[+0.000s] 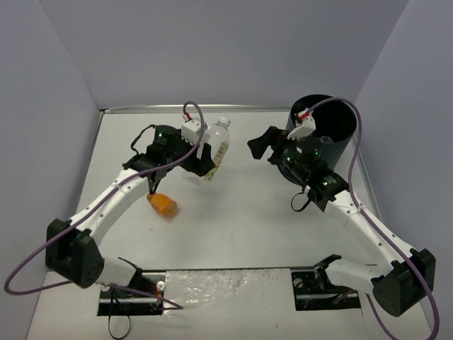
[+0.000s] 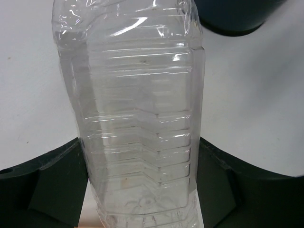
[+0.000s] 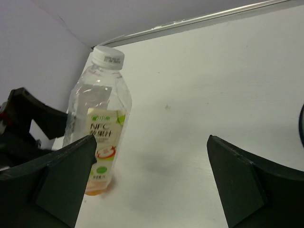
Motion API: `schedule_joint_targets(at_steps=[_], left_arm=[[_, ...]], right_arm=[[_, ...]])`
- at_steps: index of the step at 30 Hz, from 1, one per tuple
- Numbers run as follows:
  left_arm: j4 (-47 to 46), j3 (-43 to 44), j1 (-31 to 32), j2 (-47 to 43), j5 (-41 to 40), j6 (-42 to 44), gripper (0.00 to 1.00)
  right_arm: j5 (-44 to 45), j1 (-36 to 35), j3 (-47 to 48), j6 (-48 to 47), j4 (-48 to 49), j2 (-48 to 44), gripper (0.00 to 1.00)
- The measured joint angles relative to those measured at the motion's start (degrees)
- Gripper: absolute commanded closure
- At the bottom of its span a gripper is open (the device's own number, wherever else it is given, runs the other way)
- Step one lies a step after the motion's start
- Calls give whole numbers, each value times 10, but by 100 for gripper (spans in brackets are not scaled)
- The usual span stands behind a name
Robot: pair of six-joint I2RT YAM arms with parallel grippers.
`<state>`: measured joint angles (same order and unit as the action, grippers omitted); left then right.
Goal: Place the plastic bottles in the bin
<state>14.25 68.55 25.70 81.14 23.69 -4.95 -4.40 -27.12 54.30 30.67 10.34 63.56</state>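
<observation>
**A:** How much room do I have around the bin?

**B:** On the top camera I see the bin (image 1: pixel 347 134) in the far right corner of the table (image 1: pixel 241 234). It stands close to the side wall (image 1: pixel 417 106) and the back wall (image 1: pixel 212 49). Only the sides facing mid-table and the arm bases are open. The right gripper (image 1: pixel 263 145) hangs just beside the bin on the mid-table side, its jaws spread wide with nothing between them.

**A:** And my left arm?

**B:** The left gripper (image 1: pixel 207 161) is clamped on the clear bottle (image 1: pixel 221 140), well apart from the bin. Bare white table lies between the two. The orange bottle (image 1: pixel 164 205) lies on its side farther still from the bin, towards the arm bases, with free surface all round it.

**A:** What do the wrist cameras give me that the top one doesn't?

**B:** The left wrist view shows the bottle's ribbed wall pinched between both fingers (image 2: pixel 57 185). The bin's dark lower wall is beyond it, at the upper right. The right wrist view shows the bottle side-on: upright, with a white cap, a white label with green print and an orange tint at the bottom. That view also confirms the gap between the right fingers (image 3: pixel 66 180) is empty. I can tell in the top view that the bottle's base is clear of the table.
</observation>
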Motion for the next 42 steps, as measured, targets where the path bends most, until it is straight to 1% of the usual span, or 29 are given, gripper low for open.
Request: schedule_joint_targets(at_steps=[2,4,8,11,17,21,22,23,24,26,27,28,29,30,31,32,35,38,42], left_arm=[[-17,-24,18,-37,11,1,83],[-27,-37,37,-57,19,1,83],[-35,-56,51,-63,33,-2,83],[-34,-65,54,-63,35,-7,84],[-35,-65,70,-73,45,-15,84],[-34,-70,79,-91,49,-17,84],[-36,-74,80,-95,50,-17,84],[-36,-75,82,-98,51,-17,83],[-36,-75,85,-99,51,-17,83],[-35,-75,90,-101,51,-17,83],[-34,-75,93,-101,51,-17,82],[-32,-76,95,-101,48,-16,80],[-31,-77,98,-101,44,-15,68],[-31,-77,99,-101,39,-15,30],[-33,-77,100,-101,36,-15,6],[-36,-77,101,-102,35,-16,3],[-35,-77,104,-107,29,-23,3],[-18,-71,104,-113,7,-31,3],[39,-60,104,-144,-78,-61,3]], right_arm=[[17,-13,-12,27,30,10,0],[60,-38,-24,47,63,15,0],[134,-96,-27,64,126,23,0],[162,-117,-26,72,158,34,0],[221,-141,-4,83,149,93,0],[238,-148,13,84,147,126,0],[239,-149,19,83,147,133,4],[240,-150,25,81,147,140,11],[241,-149,30,79,148,147,21],[244,-150,39,75,147,156,49],[246,-150,43,73,147,159,60],[250,-150,43,80,149,159,69],[254,-150,43,87,151,158,76],[260,-150,43,99,153,155,85],[262,-150,43,103,152,151,95],[264,-150,43,102,152,147,99],[274,-150,43,83,143,134,100],[300,-149,43,54,120,123,100],[324,-128,65,-17,76,111,100]])
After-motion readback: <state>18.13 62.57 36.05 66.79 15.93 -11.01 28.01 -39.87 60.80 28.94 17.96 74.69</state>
